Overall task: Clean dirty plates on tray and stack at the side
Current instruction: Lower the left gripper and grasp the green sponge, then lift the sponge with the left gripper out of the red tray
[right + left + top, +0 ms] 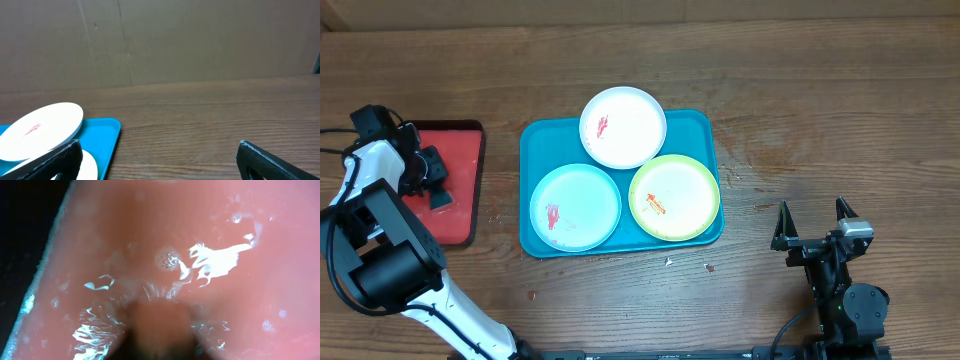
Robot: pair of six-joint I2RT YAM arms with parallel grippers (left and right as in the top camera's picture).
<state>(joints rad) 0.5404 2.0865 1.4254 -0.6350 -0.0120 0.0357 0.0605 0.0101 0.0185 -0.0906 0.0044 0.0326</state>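
Observation:
Three plates lie on the teal tray (702, 127): a white plate (623, 126) at the back, a pale blue plate (575, 206) front left and a yellow-green rimmed plate (674, 197) front right. Each has a red or orange smear. My left gripper (437, 188) is down on the red tray, left of the teal tray; I cannot tell its state. The left wrist view shows only a wet pink-red surface (150, 235) and a dark blur. My right gripper (812, 225) is open and empty over the table, right of the teal tray. The right wrist view shows its fingers (160, 165) apart, the white plate (42, 130) and the tray corner (105, 135).
A smaller red tray (465, 150) with a dark rim sits at the left of the table. Small crumbs (710, 267) lie on the wood in front of the teal tray. A brown wall (200, 40) stands behind the table.

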